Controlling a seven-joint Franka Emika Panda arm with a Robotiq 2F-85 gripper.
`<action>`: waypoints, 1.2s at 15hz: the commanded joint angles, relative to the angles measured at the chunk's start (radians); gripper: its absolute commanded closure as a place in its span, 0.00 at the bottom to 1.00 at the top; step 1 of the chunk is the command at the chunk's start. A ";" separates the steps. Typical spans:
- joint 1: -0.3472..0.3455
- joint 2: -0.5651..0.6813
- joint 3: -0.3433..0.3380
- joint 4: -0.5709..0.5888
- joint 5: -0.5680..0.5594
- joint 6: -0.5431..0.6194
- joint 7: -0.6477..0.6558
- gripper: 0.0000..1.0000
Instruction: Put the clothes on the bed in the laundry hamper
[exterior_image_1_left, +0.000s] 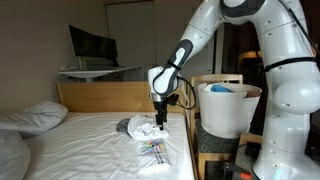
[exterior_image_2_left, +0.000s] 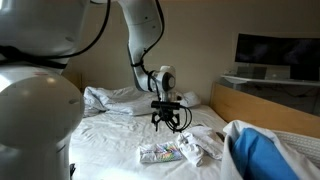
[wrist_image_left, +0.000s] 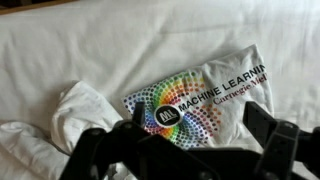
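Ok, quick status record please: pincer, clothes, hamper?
pincer: open, empty, low over the clothes
clothes: small white and grey heap on the bed, near the edge on the hamper side
printed shirt: white, colourful logo, lying flat under the wrist camera
hamper: beside the bed, blue item inside
progress: heap and shirt not yet in the hamper

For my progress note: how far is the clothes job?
Done: something blue lies in the round white plastic hamper. In hand: nothing; the open jaws hover above the folded white T-shirt with colourful print. Left: that shirt and the crumpled white garment beside it, on the white-sheeted bed.
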 joint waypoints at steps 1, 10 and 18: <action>0.018 0.000 -0.019 0.001 0.004 -0.002 -0.005 0.00; 0.131 0.200 0.034 0.114 0.119 -0.123 0.202 0.00; 0.348 0.476 0.015 0.343 0.184 -0.073 0.614 0.00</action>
